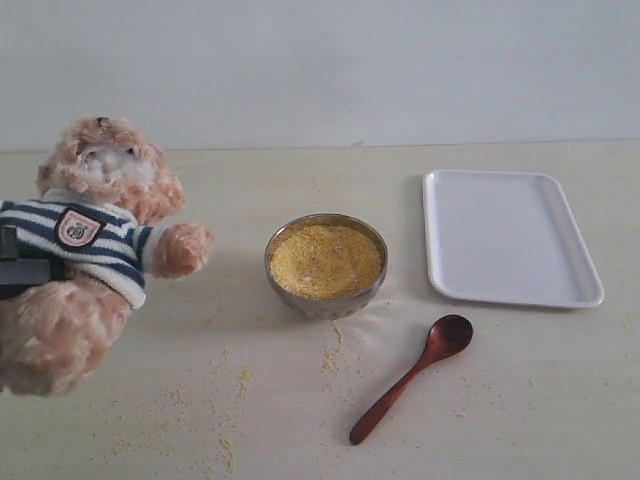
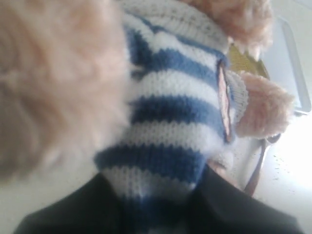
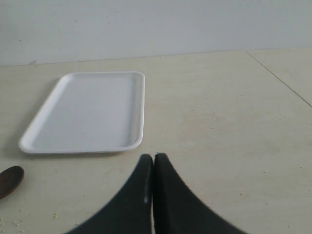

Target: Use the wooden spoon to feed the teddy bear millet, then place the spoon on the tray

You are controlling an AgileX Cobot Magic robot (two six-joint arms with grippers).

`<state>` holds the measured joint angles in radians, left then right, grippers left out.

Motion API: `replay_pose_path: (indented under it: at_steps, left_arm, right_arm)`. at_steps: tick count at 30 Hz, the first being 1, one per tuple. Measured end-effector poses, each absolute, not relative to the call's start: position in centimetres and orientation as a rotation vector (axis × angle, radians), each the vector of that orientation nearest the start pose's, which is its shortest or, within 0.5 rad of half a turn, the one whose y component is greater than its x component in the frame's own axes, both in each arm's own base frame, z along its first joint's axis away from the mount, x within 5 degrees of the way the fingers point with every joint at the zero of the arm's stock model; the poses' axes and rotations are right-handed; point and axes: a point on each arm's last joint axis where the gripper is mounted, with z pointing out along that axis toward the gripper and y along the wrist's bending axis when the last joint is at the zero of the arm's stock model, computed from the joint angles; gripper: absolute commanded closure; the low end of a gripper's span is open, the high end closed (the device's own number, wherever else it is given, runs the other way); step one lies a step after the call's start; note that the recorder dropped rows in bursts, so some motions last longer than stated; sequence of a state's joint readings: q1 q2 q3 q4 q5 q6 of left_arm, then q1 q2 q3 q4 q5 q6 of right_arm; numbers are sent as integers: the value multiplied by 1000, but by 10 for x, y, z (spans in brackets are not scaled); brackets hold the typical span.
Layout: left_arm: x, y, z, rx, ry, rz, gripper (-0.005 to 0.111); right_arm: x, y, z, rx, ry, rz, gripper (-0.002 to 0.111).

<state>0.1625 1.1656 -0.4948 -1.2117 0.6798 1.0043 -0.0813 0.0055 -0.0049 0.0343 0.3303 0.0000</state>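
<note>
The fluffy bear in a striped shirt is leaning at the left. Yellow millet is filling the bowl, with some grains lying loose. The dark spoon is lying near the white tray, not touching it.

On the desk, the metal bowl stands near the middle, with the millet heaped in it. The teddy bear leans at the far left, one paw reaching toward the bowl but apart from it. The tray lies flat to the right of the bowl, not touching it. The wooden spoon lies nearer the camera than both, its round end close to the tray's near edge and its handle running toward the front left. Loose grains are scattered in front of the bowl.
</note>
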Motion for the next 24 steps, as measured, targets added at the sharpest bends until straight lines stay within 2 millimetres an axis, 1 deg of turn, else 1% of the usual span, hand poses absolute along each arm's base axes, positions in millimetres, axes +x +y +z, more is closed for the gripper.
replay_pose_path:
  at_steps: [3,6,10,16,21,24]
  left_arm:
    - [179,-28,226,-18,2310,-790,102]
    - [168,-32,233,27,2273,-813,102]
    - [166,-32,237,27,2254,-799,102]
    - [168,-28,234,-10,2250,-745,102]
    - [164,-29,225,-19,2249,-746,102]
    - [162,-28,219,-67,2241,-746,102]
  right_arm:
    - [54,-3,185,95,1812,-25,108]
    - [54,-3,185,95,1812,-25,108]
    - [54,-3,185,95,1812,-25,108]
    - [54,-3,185,95,1812,-25,108]
    - [54,-3,185,95,1812,-25,108]
    - [54,-5,185,23,1815,-104,108]
